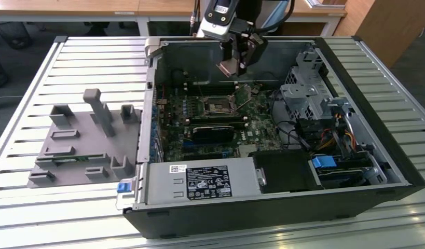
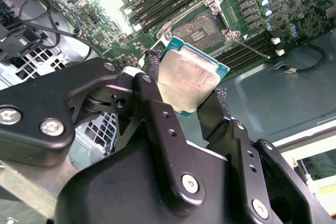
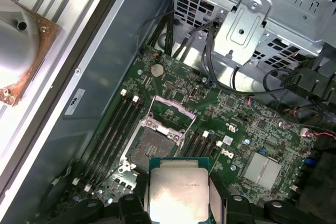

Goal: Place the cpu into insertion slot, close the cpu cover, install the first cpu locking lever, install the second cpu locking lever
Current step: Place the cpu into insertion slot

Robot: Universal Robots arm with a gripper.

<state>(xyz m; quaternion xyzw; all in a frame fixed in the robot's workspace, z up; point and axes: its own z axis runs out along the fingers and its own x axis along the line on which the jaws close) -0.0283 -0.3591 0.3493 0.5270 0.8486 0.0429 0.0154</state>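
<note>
**Cpu gripped above the open slot**

The gripper (image 1: 234, 65) is set wide on the cpu (image 1: 229, 68), with its two black fingers (image 2: 152, 80) pressing on opposite edges of the chip. The cpu sits right at the fingertips, tilted, and its metal top faces the wrist cameras. The slot (image 1: 216, 104) lies below the gripper, apart from the chip with open air between them. In both wrist views it shows just past the chip's leading edge.

The cpu (image 3: 177, 195) is a thin flat square. It has a dull silvery-grey lid with rounded corners, set on a green base that shows as a narrow rim. The lid is matt and cloudy, with pale smears across it. The fingers are matt black bars joined with bright screws, and their tips look rough and fabric-like.

The slot (image 2: 202, 29) is a dark square bed of fine contacts inside a silvery metal rim, and it lies uncovered. The cover (image 3: 169, 109), a thin silvery frame, appears swung up at the side of the slot farthest from the gripper. Long black memory slots (image 3: 113, 129) flank the slot on the green board (image 3: 247, 129).

The case (image 1: 268, 212) is black outside and grey sheet metal inside. It stands on a table (image 1: 73, 57) of pale metal slats. A grey plastic fixture (image 1: 84, 140) sits well away from the gripper, outside the case
</note>
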